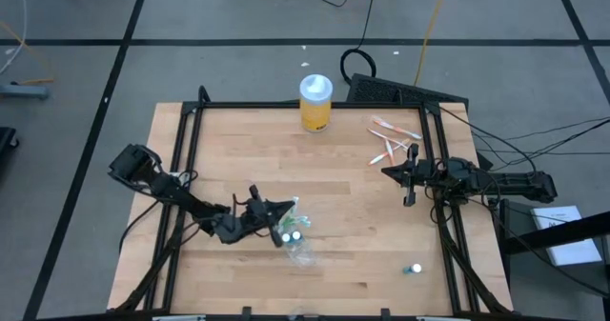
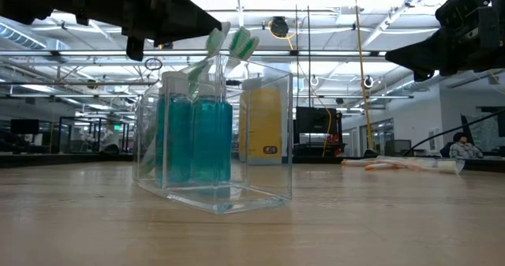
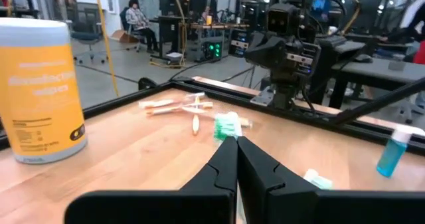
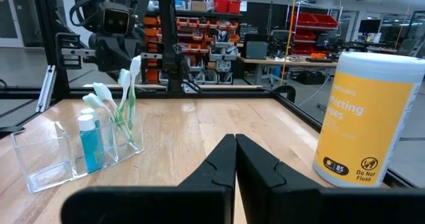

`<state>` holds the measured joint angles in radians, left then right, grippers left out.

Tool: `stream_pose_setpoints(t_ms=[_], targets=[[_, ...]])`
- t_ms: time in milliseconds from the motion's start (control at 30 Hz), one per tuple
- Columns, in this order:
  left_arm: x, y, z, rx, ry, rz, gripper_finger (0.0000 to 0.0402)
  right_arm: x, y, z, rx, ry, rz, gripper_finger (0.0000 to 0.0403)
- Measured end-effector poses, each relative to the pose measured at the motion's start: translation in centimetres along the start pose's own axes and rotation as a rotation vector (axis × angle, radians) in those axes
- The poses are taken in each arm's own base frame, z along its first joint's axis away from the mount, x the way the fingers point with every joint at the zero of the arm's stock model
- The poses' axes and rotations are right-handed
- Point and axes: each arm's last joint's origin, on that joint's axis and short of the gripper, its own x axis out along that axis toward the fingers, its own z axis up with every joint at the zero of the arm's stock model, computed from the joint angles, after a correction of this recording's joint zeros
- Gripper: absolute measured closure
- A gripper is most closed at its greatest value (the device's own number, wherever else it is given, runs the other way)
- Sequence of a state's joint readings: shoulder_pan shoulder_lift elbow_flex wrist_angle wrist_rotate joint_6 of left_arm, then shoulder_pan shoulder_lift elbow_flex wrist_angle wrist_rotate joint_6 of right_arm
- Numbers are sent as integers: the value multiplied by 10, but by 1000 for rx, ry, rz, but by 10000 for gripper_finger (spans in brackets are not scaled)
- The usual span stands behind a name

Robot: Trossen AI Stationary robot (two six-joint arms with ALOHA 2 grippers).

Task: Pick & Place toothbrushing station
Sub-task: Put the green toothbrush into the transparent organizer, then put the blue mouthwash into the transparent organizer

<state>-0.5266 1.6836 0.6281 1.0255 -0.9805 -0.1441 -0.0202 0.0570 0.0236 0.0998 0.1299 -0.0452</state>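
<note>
The toothbrushing station (image 1: 297,240) is a clear plastic box that stands on its flat base near the table's front middle. It holds teal bottles (image 2: 193,140) and green-headed toothbrushes (image 2: 241,45) that lean out of its top. It also shows in the right wrist view (image 4: 73,151). My left gripper (image 1: 284,211) is shut, level with the toothbrush heads at the station's left side. One green head (image 3: 227,125) shows just past its fingertips (image 3: 236,141). My right gripper (image 4: 236,139) is shut and empty near the table's right edge (image 1: 391,171). My left gripper's shut fingers come level from the table's left, with their tips right at a toothbrush's green head (image 3: 227,125). The fingers hide the handle below it. I cannot tell whether they touch or hold the toothbrush.
A yellow jar with a white lid (image 1: 315,102) stands at the far edge. Loose toothbrushes (image 1: 393,140) lie at the far right. A small blue bottle (image 1: 415,269) is at the near right. A black frame (image 1: 181,159) runs around the table.
</note>
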Motion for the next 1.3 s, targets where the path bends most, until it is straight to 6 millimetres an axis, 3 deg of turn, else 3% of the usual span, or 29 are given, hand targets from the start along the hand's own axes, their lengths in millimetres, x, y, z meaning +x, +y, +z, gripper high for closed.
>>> stream_pose_setpoints(t_ms=[233,833,1100,1300], targets=[[0,-1,-1,9,14,-43,389,0,0,0,0,0,0,399],[0,-1,-1,27,8,-36,281,0,0,0,0,0,0,399],[-5,-1,28,-69,-102,-66,212,0,0,0,0,0,0,399],[-5,10,60,-132,-17,-242,175,0,0,0,0,0,0,399]])
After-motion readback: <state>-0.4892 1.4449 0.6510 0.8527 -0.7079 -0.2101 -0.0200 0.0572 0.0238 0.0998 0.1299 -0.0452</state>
